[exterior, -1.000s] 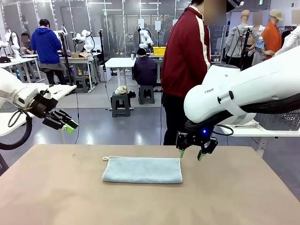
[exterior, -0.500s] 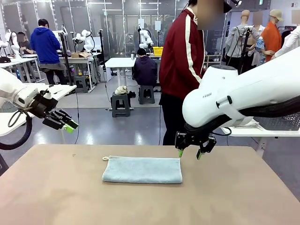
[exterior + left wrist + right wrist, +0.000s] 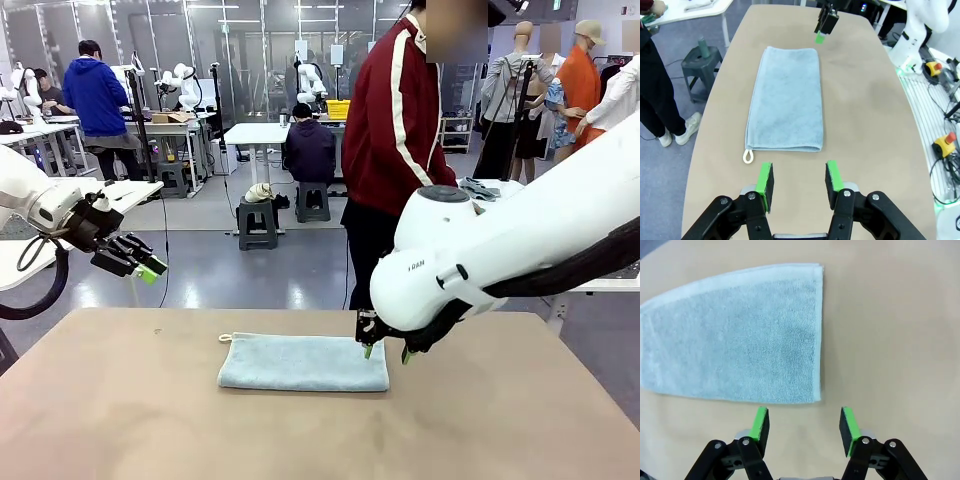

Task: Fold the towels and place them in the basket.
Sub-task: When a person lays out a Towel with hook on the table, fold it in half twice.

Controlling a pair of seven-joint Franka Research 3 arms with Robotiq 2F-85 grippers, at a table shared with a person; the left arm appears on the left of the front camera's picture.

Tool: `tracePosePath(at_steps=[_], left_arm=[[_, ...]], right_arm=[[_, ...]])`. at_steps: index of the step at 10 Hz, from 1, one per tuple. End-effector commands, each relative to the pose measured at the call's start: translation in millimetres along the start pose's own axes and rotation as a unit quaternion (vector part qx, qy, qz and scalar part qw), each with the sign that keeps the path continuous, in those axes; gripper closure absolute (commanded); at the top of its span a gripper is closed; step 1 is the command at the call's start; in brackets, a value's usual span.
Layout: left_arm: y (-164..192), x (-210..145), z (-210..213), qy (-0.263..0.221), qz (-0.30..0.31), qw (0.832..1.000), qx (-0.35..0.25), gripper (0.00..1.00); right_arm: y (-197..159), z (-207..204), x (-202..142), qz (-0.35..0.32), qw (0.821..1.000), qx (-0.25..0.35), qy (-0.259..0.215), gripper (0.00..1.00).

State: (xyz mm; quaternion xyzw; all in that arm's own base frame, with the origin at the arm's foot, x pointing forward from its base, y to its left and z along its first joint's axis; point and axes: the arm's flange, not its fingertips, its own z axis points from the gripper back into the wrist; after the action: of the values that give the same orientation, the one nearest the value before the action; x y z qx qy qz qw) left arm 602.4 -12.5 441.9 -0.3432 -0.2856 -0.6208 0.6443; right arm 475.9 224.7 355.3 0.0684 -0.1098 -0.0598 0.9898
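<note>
One grey-blue towel (image 3: pixel 303 362) — folded — lies flat on the table (image 3: pixel 120 420).

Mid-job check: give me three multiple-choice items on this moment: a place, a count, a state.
1. Where is the right gripper?
A. raised at the far left
B. by the right end of the towel
C. at the near edge
2. How many towels lie on the table?
A. three
B. two
C. one
3. The right gripper is:
A. open, empty
B. shut on the towel
C. shut, empty
Answers: B, front view shows it at the towel's right end; C, one grey-blue towel lies there; A, its pads stand apart, nothing between.
</note>
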Motion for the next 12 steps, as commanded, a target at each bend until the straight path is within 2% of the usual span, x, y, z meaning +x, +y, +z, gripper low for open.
tracePosePath(at_steps=[1, 7, 12], left_arm=[[3, 1, 0, 0.0, -0.005, 1.0, -0.003, 0.46], [3, 1, 0, 0.0, -0.005, 1.0, -0.003, 0.46], [3, 1, 0, 0.0, -0.005, 1.0, -0.003, 0.46]], right_arm=[[14, -18, 8, -0.023, 0.999, -0.012, -0.028, 0.28], [26, -50, 22, -0.026, 0.997, -0.027, -0.064, 0.28], [30, -70, 28, -0.026, 0.996, -0.053, -0.062, 0.28]])
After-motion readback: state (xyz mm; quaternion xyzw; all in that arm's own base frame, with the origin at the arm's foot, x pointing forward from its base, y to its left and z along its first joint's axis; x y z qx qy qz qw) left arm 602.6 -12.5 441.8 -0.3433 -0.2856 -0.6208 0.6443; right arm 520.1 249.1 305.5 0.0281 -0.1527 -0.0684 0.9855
